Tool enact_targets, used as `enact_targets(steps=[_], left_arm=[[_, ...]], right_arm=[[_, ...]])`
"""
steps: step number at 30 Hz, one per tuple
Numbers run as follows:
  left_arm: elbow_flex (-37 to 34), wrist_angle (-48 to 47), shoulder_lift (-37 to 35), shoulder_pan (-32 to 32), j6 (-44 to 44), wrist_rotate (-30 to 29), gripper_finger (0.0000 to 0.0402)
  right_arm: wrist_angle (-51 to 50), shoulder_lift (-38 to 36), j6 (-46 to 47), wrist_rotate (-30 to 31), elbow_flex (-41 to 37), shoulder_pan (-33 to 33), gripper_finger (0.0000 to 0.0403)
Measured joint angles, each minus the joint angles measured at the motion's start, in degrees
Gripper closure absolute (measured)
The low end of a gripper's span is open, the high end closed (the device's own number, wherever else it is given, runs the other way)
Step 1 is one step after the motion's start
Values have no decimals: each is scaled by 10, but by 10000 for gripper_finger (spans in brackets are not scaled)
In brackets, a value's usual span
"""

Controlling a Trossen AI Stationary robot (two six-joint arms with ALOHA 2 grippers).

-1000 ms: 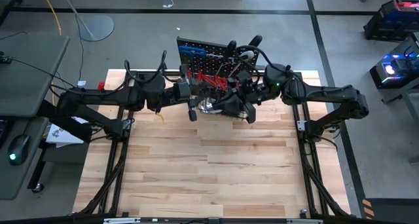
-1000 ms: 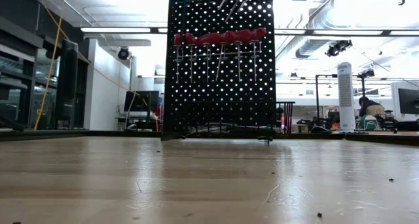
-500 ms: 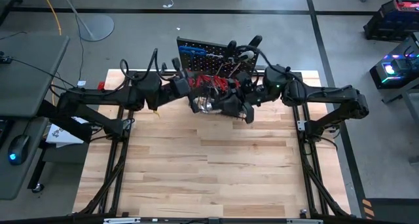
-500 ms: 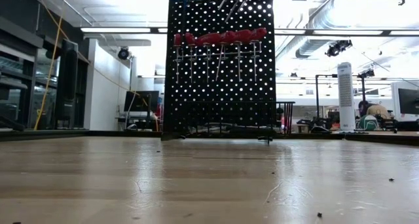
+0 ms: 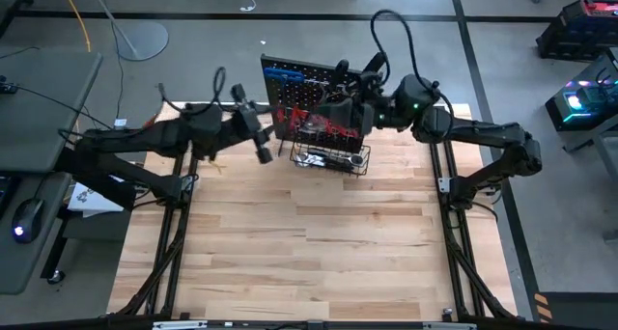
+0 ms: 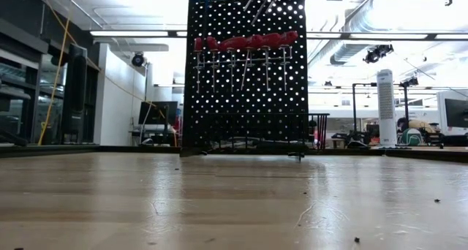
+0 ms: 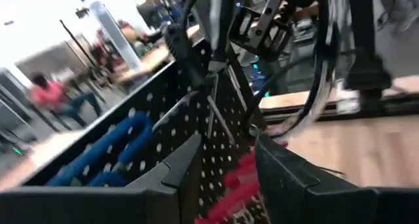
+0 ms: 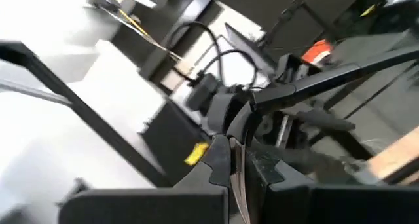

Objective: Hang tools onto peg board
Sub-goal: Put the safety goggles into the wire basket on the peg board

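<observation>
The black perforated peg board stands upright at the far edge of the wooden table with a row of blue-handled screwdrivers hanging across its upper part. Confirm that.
Not quite. The screwdrivers hanging in a row across the upper part of the black perforated peg board have red handles, not blue, as the low view shows. The rest holds: the board stands upright at the far edge of the wooden table.

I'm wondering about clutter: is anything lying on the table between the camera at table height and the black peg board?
No. In the low view the wooden table is bare up to the peg board, apart from tiny specks.
</observation>
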Motion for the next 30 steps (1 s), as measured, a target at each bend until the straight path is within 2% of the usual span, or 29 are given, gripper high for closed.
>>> enact_targets(steps=[2,6,10,13,16,18,26,30], left_arm=[[0,-28,-21,7,-39,25,275],[0,-56,-55,26,-87,115,275],[0,-67,-79,41,-111,178,275],[0,-96,-87,48,-131,200,275],[0,-137,-89,52,-156,216,275],[-2,-161,-89,52,-170,227,275],[-61,-98,-91,52,-202,271,275],[-86,-42,-94,52,-214,287,275]], right_arm=[[12,3,36,-27,0,-12,402],[-15,4,77,-108,0,-29,402],[-63,2,39,-183,0,-26,402],[-155,-4,-9,-220,0,-3,402],[-286,-12,-57,-214,0,18,402],[-353,-17,-82,-188,0,26,402],[-449,-78,-128,-154,0,29,402],[-501,-129,-139,-102,0,22,402]])
